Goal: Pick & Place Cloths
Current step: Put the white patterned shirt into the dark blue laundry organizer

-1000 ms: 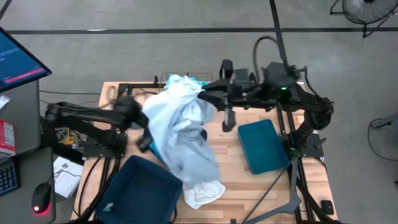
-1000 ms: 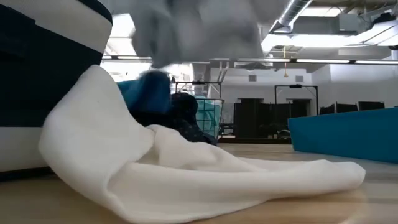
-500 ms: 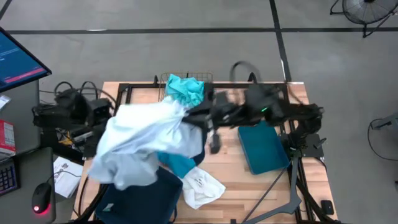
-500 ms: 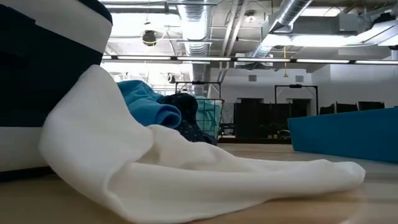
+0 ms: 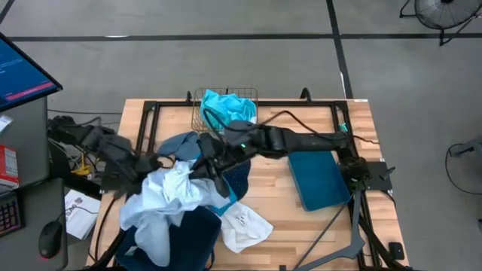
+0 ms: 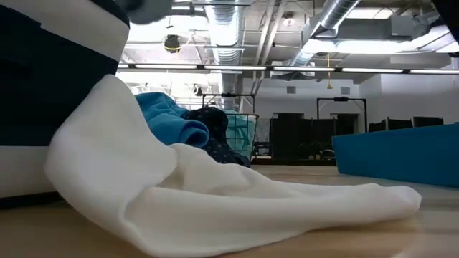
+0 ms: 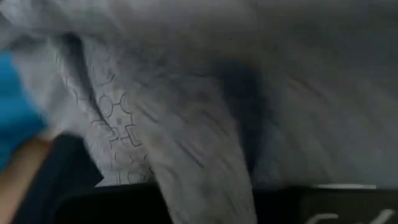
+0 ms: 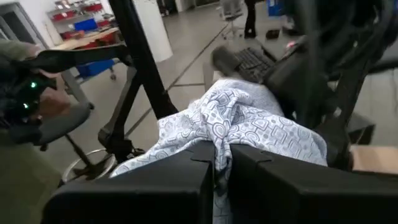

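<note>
A pale grey-blue patterned cloth [image 5: 169, 197] hangs between my two grippers, and its lower part droops over the dark teal bin [image 5: 197, 239] at the near left. My left gripper [image 5: 156, 162] is at the cloth's left end. My right gripper [image 5: 205, 167] is at its right end, shut on it [image 8: 217, 163]. A white cloth [image 5: 245, 226] lies on the table beside the bin. A bright blue cloth [image 6: 168, 118] and a navy dotted one [image 6: 215, 132] lie behind it. A turquoise cloth [image 5: 226, 105] sits in the gold wire basket [image 5: 202, 98]. My left gripper is shut at the pale cloth's left end. The cloth [image 7: 199, 93] fills its wrist view and hides the fingers, so the part held does not show. My right gripper pinches a bunched fold of the pale cloth [image 8: 219, 140] between its two fingers, coming nearly level from the table's right. The cloth bulges beyond the fingertips, lifted off the table here.
A second teal bin [image 5: 320, 177] lies at the table's right. The black frame rails [image 5: 248, 104] run along the far edge. A desk with monitor, keyboard and mouse [image 5: 49, 239] stands left of the table.
Both grippers have carried the pale cloth from high over the table's middle toward its near left and downward. The cloth, spread wide a moment ago, now hangs bunched with its lower part sunk onto the near-left bin. The right arm has stretched far toward the left.
</note>
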You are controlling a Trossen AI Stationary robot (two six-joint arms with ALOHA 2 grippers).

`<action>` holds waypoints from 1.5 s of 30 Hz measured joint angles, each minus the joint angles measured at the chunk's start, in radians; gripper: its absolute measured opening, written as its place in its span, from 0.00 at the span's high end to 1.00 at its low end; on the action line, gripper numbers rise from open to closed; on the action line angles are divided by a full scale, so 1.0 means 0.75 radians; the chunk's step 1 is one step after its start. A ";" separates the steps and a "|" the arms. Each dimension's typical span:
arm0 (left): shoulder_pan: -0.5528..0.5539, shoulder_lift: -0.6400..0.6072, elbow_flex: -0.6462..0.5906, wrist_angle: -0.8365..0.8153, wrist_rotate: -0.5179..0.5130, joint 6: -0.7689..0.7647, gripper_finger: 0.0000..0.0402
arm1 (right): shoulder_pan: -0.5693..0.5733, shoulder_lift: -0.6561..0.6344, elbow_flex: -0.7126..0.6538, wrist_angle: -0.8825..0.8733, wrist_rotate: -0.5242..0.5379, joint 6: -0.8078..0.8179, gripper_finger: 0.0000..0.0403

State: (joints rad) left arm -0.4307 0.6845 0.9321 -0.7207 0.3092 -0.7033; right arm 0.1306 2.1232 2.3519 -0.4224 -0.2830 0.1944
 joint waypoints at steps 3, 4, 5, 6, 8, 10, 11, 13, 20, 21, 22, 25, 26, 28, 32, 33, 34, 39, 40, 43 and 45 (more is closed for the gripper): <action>-0.054 0.080 -0.001 -0.083 -0.067 0.015 1.00 | -0.007 0.055 0.001 -0.014 -0.037 0.053 0.95; -0.079 0.101 -0.001 -0.090 -0.086 0.016 1.00 | 0.002 0.073 0.001 -0.018 -0.038 0.056 0.95; -0.107 0.121 -0.001 -0.092 -0.102 0.015 1.00 | 0.014 0.092 0.000 -0.023 -0.039 0.057 0.95; -0.139 0.141 -0.001 -0.091 -0.117 0.015 1.00 | 0.024 0.109 0.000 -0.024 -0.042 0.057 0.96; -0.209 0.174 -0.001 -0.094 -0.173 0.001 1.00 | 0.047 0.131 0.000 -0.034 -0.043 0.057 0.96; -0.278 0.207 -0.001 -0.103 -0.252 -0.040 1.00 | 0.071 0.143 0.000 -0.053 -0.037 0.054 0.96; -0.314 0.225 -0.001 -0.116 -0.301 -0.068 1.00 | 0.082 0.144 0.000 -0.086 -0.017 0.043 0.96; -0.385 0.272 -0.001 -0.151 -0.389 -0.135 1.00 | 0.106 0.144 0.000 -0.161 0.037 -0.004 0.96; -0.547 0.499 -0.001 -0.148 -0.531 -0.338 1.00 | 0.190 0.144 0.000 -0.288 0.259 -0.301 0.94; -0.568 0.530 -0.001 -0.147 -0.531 -0.367 1.00 | 0.199 0.144 0.000 -0.287 0.269 -0.329 0.93; -0.589 0.560 -0.001 -0.145 -0.531 -0.392 1.00 | 0.207 0.144 0.000 -0.287 0.272 -0.347 0.92; -0.649 0.636 -0.001 -0.142 -0.530 -0.457 1.00 | 0.237 0.144 0.000 -0.286 0.286 -0.355 0.90; -0.663 0.656 -0.001 -0.142 -0.534 -0.483 1.00 | 0.248 0.144 0.000 -0.289 0.300 -0.347 0.89; -0.687 0.686 -0.001 -0.138 -0.553 -0.556 1.00 | 0.271 0.144 0.000 -0.322 0.309 -0.344 0.85; -0.713 0.713 -0.001 -0.125 -0.581 -0.638 0.98 | 0.303 0.144 0.000 -0.383 0.309 -0.364 0.74; -0.713 0.713 -0.001 -0.115 -0.585 -0.646 0.98 | 0.309 0.144 0.000 -0.378 0.309 -0.364 0.70; -0.713 0.713 -0.001 -0.105 -0.589 -0.650 0.97 | 0.315 0.144 0.000 -0.368 0.309 -0.363 0.66; -0.763 0.711 -0.001 -0.084 -0.523 -0.709 0.99 | 0.327 0.128 0.003 -0.336 0.309 -0.213 0.47; -0.791 0.714 -0.001 -0.084 -0.510 -0.732 0.99 | 0.329 0.111 0.001 -0.340 0.309 -0.177 0.45; -0.880 0.744 -0.001 -0.085 -0.509 -0.853 0.99 | 0.333 0.041 0.004 -0.373 0.309 -0.090 0.41; -0.922 0.793 -0.001 -0.085 -0.524 -0.934 0.99 | 0.334 0.005 0.004 -0.408 0.308 -0.046 0.41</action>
State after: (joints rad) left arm -1.1221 1.2792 0.9318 -0.7845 -0.0837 -1.4035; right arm 0.3813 2.1270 2.3550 -0.7283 -0.0517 0.1602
